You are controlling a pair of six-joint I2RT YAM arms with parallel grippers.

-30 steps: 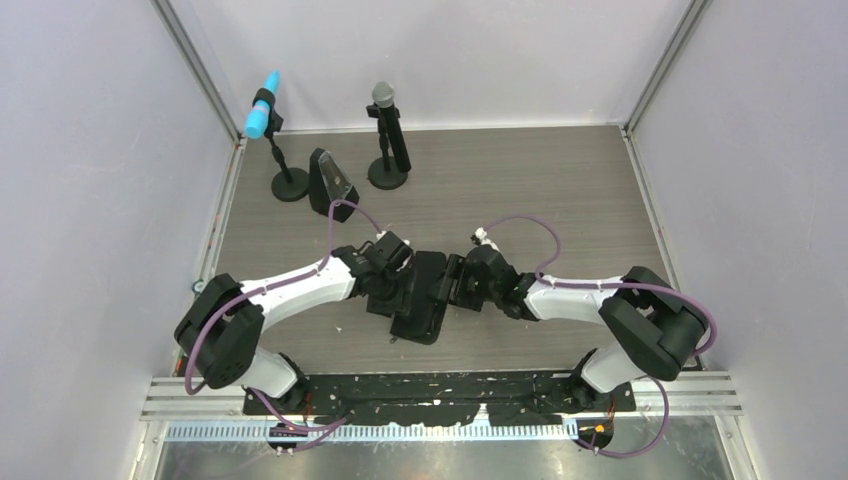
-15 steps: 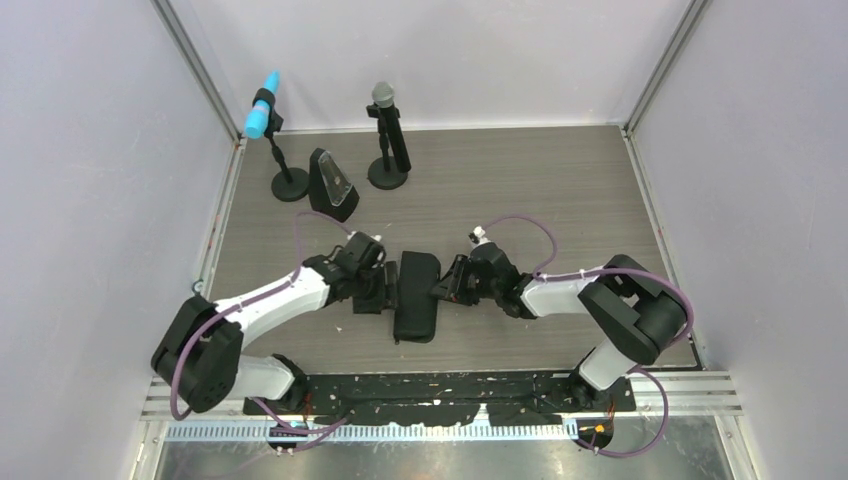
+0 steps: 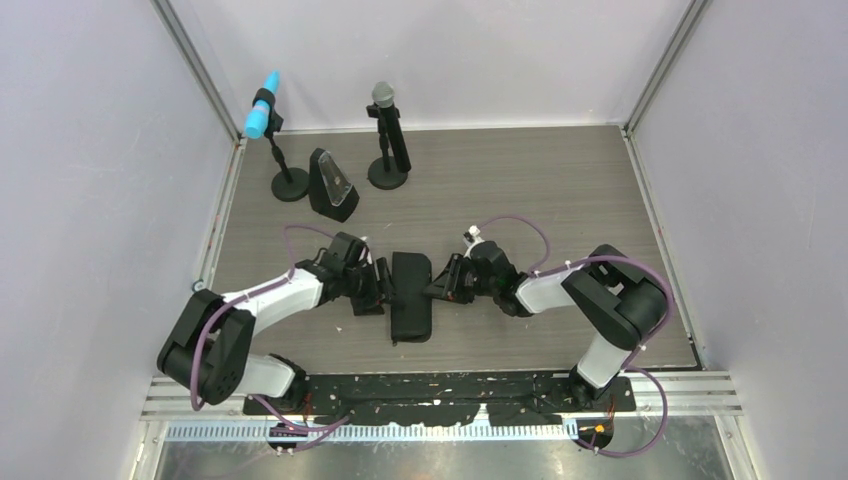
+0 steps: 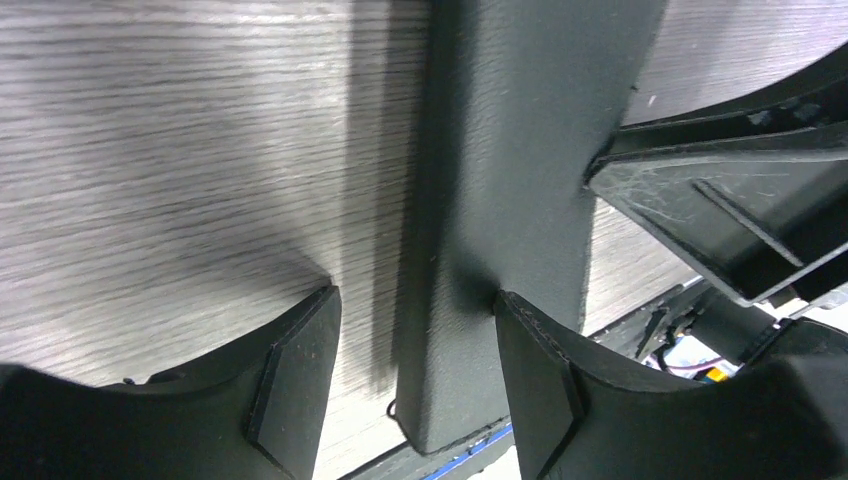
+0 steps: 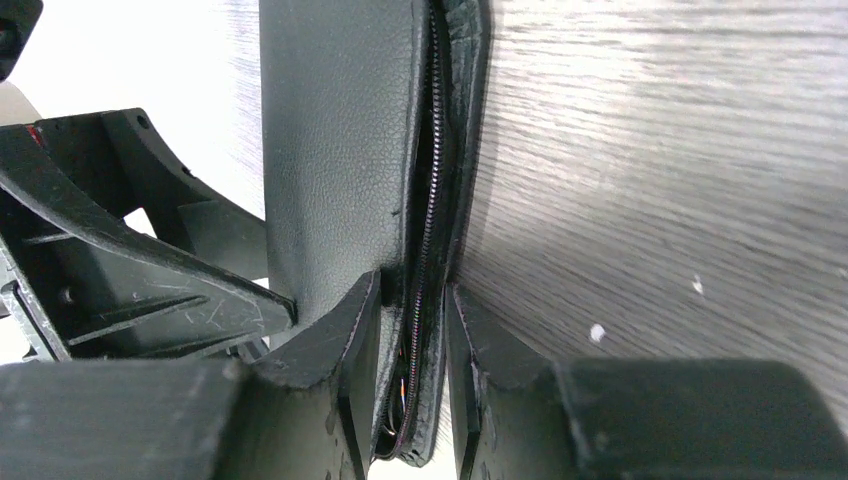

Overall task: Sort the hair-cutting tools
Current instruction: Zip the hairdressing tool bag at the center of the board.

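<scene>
A black zippered pouch (image 3: 410, 300) lies lengthwise in the middle of the table. My left gripper (image 3: 381, 290) stands open at its left side. In the left wrist view its jaws (image 4: 412, 312) straddle the pouch's (image 4: 510, 150) long edge, one finger over the wood, the other over the fabric. My right gripper (image 3: 433, 289) is shut on the pouch's right edge. The right wrist view shows both fingers (image 5: 412, 300) pinching the zipper seam (image 5: 432, 200), which gapes slightly. The hair-cutting tools are out of view.
Two microphones on round bases stand at the back left, one with a blue head (image 3: 262, 108) and one with a grey head (image 3: 383, 96). A black wedge-shaped holder (image 3: 333, 187) sits between them. Grey walls close in both sides, and a metal rail (image 3: 440, 395) runs along the near edge.
My right gripper has shut on the pouch's zipper edge. The pouch has swung from tilted to straight and shifted slightly left. My left gripper has drawn back left to the pouch's edge.
</scene>
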